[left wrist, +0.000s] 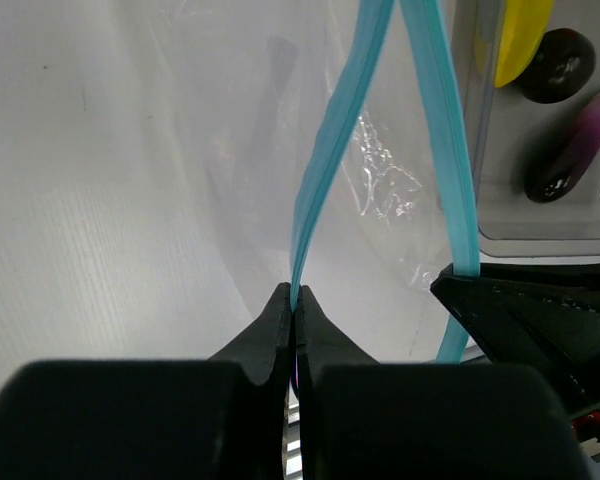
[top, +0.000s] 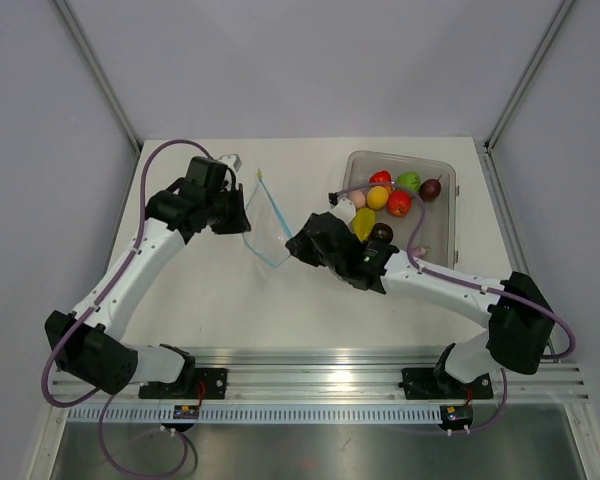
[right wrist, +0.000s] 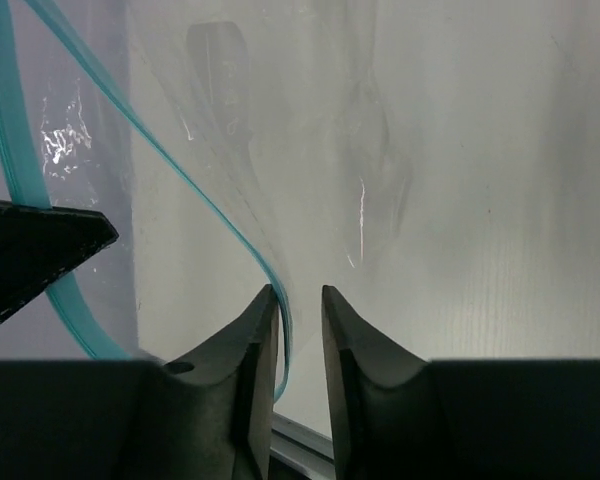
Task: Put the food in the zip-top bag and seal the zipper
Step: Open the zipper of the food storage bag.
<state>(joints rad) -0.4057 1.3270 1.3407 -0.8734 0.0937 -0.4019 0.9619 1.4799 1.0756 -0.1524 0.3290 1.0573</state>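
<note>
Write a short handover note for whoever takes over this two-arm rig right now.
Left gripper: shut on the thin light-blue zipper strip of the clear crinkly plastic bag.
Right gripper: jaws slightly apart, the strip's other side between them, unclamped.
Small toy fruits and vegetables: in the grey translucent bin, none seen in the bag.
Done: bag mouth spread open. Left: load food, seal zipper.

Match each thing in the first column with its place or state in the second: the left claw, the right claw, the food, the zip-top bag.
1 left claw
2 right claw
3 food
4 zip-top bag

A in the grey bin
B shut on the zipper
C slightly open
D mouth open, between both claws

Pairs: 1-B, 2-C, 3-A, 4-D
</note>
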